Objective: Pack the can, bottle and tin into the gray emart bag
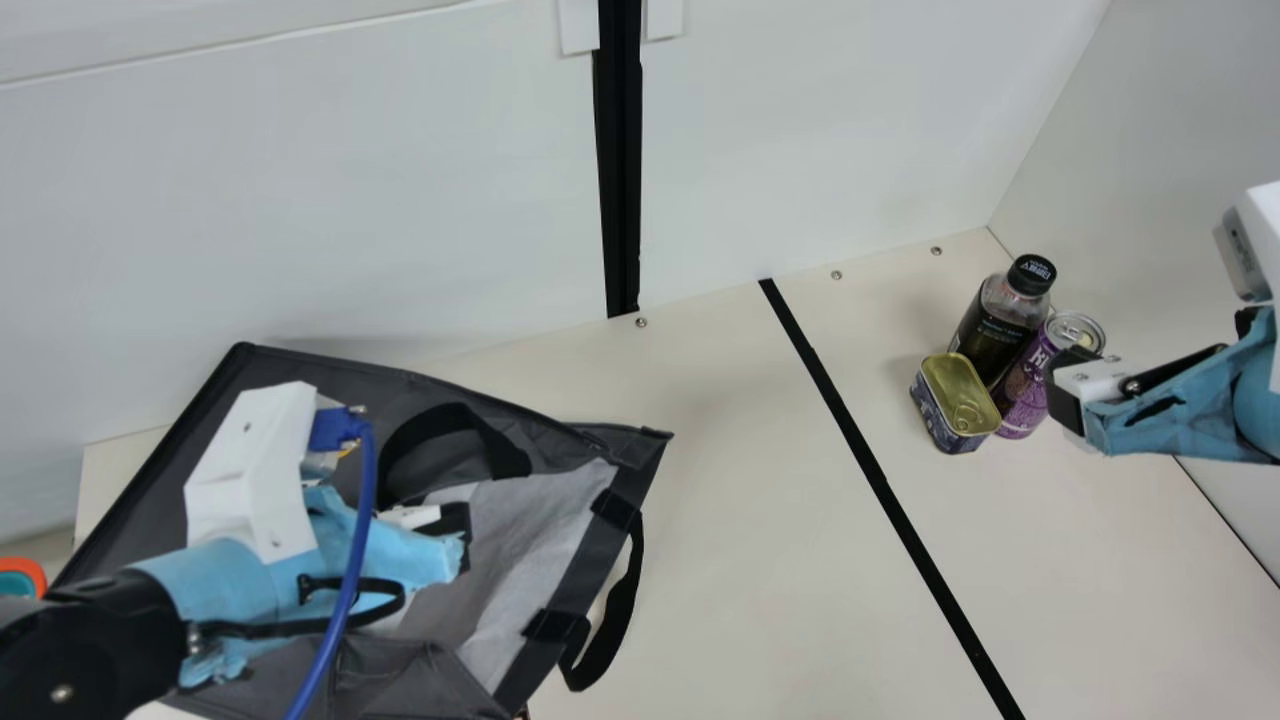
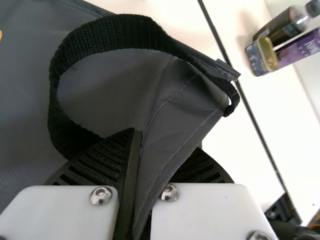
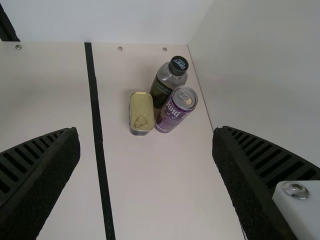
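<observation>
in the main view, you can take the black stripe (image 1: pixel 855 430) on the cream desk (image 1: pixel 740 540) as your mark. to the left of this stripe the gray emart bag (image 1: pixel 350 375) is lying, with its mouth facing toward the stripe. one black handle (image 1: pixel 618 605) of it comes out between the bag and the stripe. your left gripper (image 1: pixel 460 530) is at the bag, also left of the stripe, and a blue cable (image 1: pixel 362 520) hangs along its arm. to the right of the stripe, near the wall, you have the bottle (image 1: pixel 990 325), the can (image 1: pixel 1025 395) and the tin (image 1: pixel 958 395), all three upright in a close group outside the bag. the tin is the nearest one to the stripe. your right gripper (image 1: pixel 1062 385) is also right of the stripe, partly in front of the can.

in the left wrist view, the fingers (image 2: pixel 110 160) of your left gripper (image 2: pixel 135 150) are closed on a fold of the bag's gray fabric, on the bag's side of the stripe. a black strap loop (image 2: pixel 120 35) rises beside them.

in the right wrist view, the fingers (image 3: pixel 45 175) of your right gripper (image 3: pixel 145 132) are wide open, with nothing held between them. beyond them, past the stripe from the bag, the tin stands just beside the bottle and the can.
</observation>
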